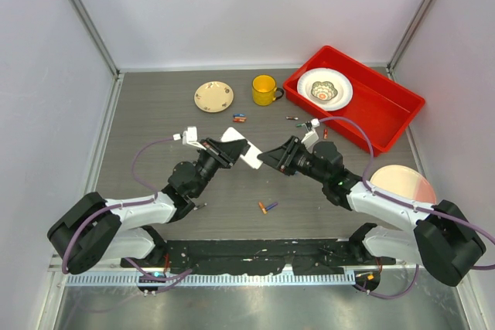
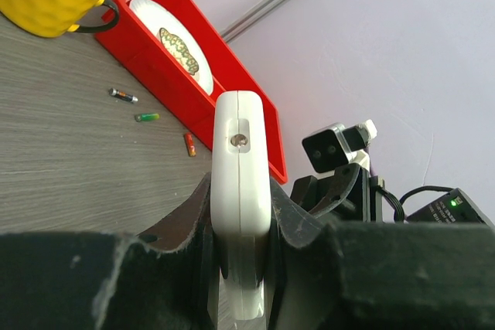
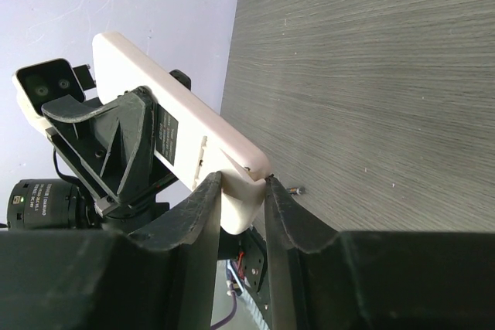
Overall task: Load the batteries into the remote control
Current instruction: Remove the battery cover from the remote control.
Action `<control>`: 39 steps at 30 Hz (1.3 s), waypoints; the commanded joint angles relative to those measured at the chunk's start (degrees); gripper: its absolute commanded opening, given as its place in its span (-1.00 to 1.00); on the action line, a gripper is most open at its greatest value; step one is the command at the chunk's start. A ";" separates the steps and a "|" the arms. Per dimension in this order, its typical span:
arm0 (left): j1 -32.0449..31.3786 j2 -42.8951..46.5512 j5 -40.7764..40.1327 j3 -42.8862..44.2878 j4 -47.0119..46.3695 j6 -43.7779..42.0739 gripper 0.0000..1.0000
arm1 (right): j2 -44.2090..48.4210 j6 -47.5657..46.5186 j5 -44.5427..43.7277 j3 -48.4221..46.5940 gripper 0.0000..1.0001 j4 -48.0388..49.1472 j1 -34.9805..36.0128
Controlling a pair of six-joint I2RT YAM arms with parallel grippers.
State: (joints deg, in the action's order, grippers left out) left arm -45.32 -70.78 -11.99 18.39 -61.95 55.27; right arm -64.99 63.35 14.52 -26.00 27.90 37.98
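Nearest batteries (image 1: 267, 207): an orange cell and a purple one lie together on the table (image 1: 155, 113), in front of both grippers and apart from them.
Left gripper (image 2: 241, 191): clamped tight on the remote control (image 2: 240, 137), which juts out past its fingers, held off the table.
Right gripper (image 3: 244, 187): narrowed about the remote's other end; both fingertips (image 3: 207, 195) appear to touch it.
Farther batteries (image 1: 239, 118): loose on the table near the yellow mug (image 1: 264, 89) and the red tray (image 1: 383, 106).
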 commanded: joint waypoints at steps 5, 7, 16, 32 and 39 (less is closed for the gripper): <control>-0.21 0.82 -1.37 -0.02 -4.76 -0.33 -1.00 | 1.53 -0.33 2.96 0.07 -0.91 2.69 0.17; -0.29 1.08 -1.55 -0.11 -4.76 -0.25 -1.00 | 1.80 -0.42 3.67 0.51 -0.98 2.95 0.17; -0.21 1.35 -2.25 -0.29 -4.76 0.02 -1.00 | 3.99 -0.60 5.16 1.83 -0.98 3.65 -0.18; 0.32 0.12 -2.16 -1.25 -7.65 2.13 -1.00 | 5.32 -1.30 7.53 3.67 -0.99 5.85 -1.06; 0.67 0.73 -3.56 -1.78 -6.70 0.99 -1.00 | 7.58 -1.30 9.38 4.38 -0.99 7.78 -2.03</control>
State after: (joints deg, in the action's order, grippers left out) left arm -45.25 -70.89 -13.08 16.84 -63.51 56.86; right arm -59.40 62.54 20.62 -22.41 32.77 36.62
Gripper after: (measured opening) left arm 0.248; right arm 0.036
